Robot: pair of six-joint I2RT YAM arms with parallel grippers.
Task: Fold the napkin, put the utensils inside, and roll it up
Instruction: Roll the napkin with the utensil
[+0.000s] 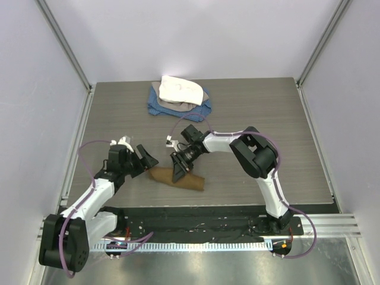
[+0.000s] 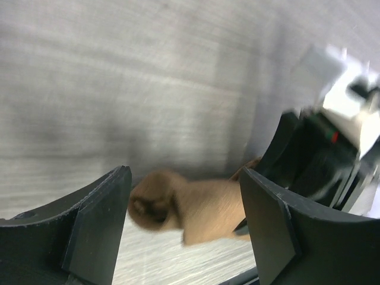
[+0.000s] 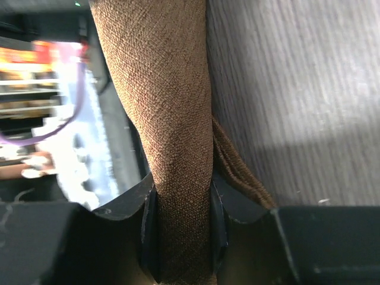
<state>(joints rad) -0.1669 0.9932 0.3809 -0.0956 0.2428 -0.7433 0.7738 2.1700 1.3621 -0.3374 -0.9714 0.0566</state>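
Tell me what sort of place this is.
Probably a robot lab test cell: white walls in aluminium framing enclose a wood-grain table, a left arm and right arm are bolted to a rail at its near edge, and a rolled napkin and cloth pile lie there.

The rolled tan-brown cloth napkin is smeared in the left wrist view, its far end hidden behind the black right gripper. The dark hollow at its near end, perhaps a fold, is too blurred to tell.
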